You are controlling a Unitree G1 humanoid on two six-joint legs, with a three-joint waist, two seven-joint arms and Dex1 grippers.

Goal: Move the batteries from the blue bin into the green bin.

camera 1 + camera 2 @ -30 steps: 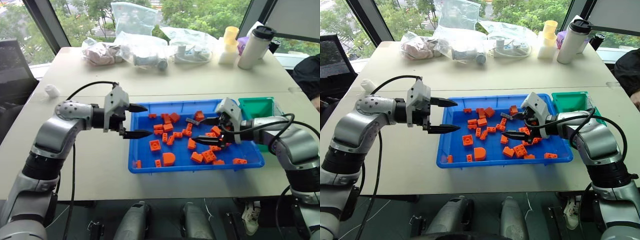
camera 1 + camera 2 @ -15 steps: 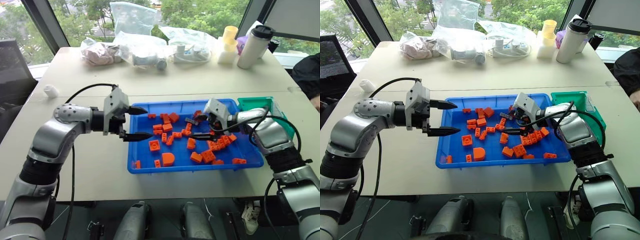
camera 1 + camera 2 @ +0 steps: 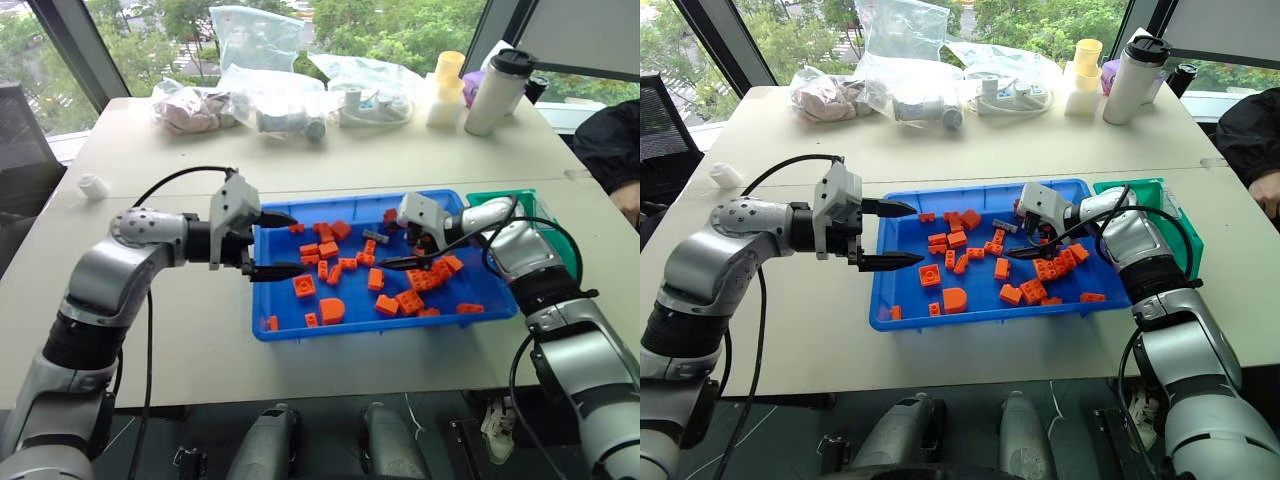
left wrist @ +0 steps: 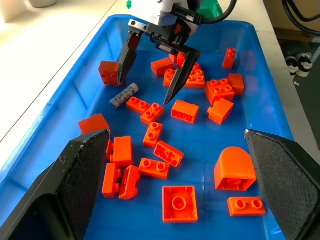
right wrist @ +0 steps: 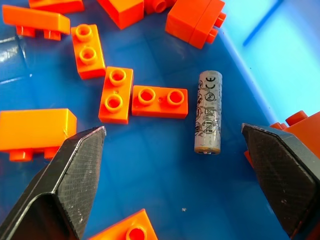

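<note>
A single battery lies flat on the blue bin floor, between the spread, empty fingers of the right gripper poised above it; it is a dull grey cylinder with small printed marks, unreadable; studded orange bricks lie just beside it; the left gripper hangs wide open, holding nothing, over the bin's left rim; the green bin adjoins the right end.

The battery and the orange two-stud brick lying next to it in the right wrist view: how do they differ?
The battery is a grey-silver cylinder with printed markings; the two-stud brick is orange and flat-sided, with two round studs on top. The battery lies on its side, at a right angle to the brick's length. Both rest loose on the blue bin floor.
</note>
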